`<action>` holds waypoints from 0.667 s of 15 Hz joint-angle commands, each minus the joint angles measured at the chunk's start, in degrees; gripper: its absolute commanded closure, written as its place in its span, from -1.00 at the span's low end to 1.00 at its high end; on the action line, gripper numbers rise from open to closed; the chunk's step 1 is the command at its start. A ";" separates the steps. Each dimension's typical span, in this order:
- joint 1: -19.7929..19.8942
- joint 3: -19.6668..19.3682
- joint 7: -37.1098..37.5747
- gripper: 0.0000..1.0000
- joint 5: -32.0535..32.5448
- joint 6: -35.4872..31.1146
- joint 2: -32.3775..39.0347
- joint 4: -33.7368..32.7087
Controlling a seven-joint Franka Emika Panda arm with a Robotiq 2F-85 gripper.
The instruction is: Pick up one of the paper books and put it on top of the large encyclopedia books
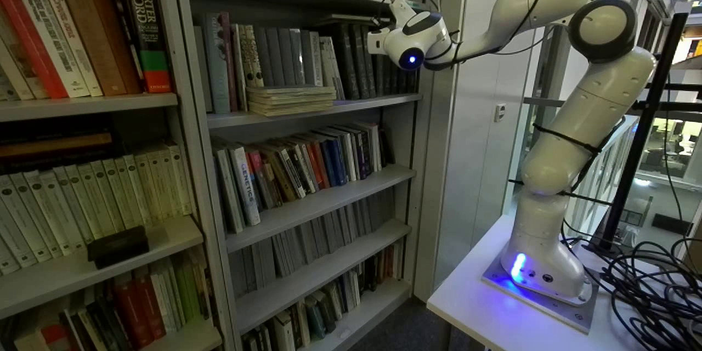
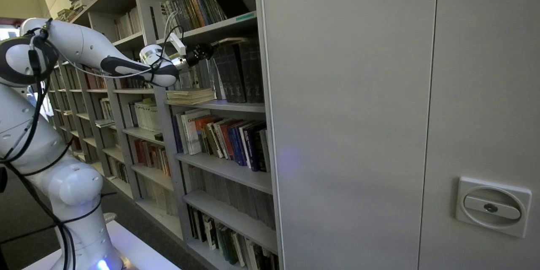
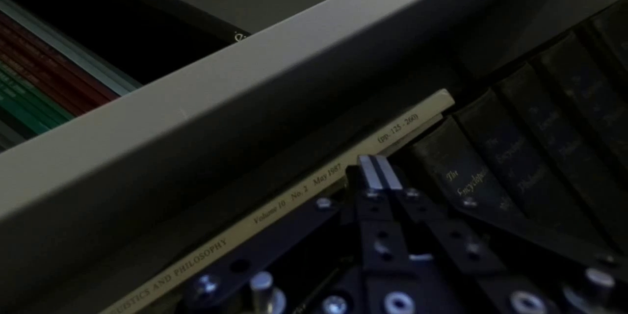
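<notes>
Nearest us, the gripper (image 3: 378,170) has its fingertips together just beside a paper book (image 3: 287,202); whether they touch, we cannot tell. That book lies flat atop the encyclopedia volumes (image 3: 515,157). Left of these, we see a paper stack (image 2: 190,96) on the shelf (image 2: 240,106).

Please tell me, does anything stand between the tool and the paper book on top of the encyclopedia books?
Nothing visible does. In the wrist view, the shut tool ends right by the paper book; whether they touch, I cannot tell. The upper shelf board is above the book, not between them.
</notes>
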State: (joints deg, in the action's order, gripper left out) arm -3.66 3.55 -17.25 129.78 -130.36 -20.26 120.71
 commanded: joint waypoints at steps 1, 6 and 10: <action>0.22 0.02 0.29 1.00 -0.16 -0.74 -1.85 1.27; 0.25 -0.04 0.22 1.00 0.04 -0.74 -0.21 -0.59; 0.27 -0.11 0.11 1.00 0.10 -0.89 1.15 -2.02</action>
State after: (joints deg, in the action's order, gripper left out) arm -3.66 3.55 -17.25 129.77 -130.36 -20.22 120.76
